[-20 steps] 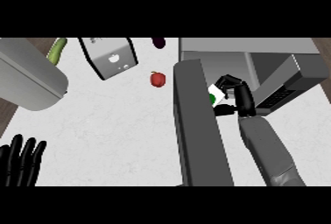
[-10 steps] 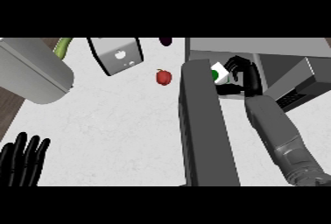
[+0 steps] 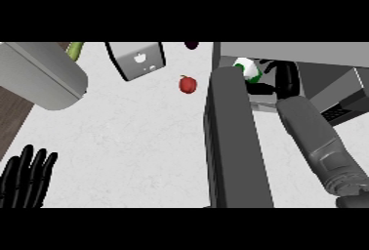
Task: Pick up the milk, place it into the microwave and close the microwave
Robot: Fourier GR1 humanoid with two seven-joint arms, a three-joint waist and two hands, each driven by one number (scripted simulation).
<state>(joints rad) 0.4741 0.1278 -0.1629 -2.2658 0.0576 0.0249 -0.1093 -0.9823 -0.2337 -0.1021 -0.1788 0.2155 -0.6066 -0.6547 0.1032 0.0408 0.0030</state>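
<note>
Milk (image 3: 246,70) now deeper inside microwave (image 3: 338,88), above its floor.

1. Only 1 view: head camera, set above the white counter (image 3: 137,146), facing steeply down.
2. Forearms enter from the lower edge; left hand (image 3: 27,178) at lower left, right forearm (image 3: 317,141) at right.
3. The open microwave door (image 3: 234,141) stands close and large in the frame; the microwave (image 3: 310,53) fills the upper right.

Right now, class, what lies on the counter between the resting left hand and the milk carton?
In the head view, bare white counter and then the open microwave door separate the left hand from the milk.
</note>
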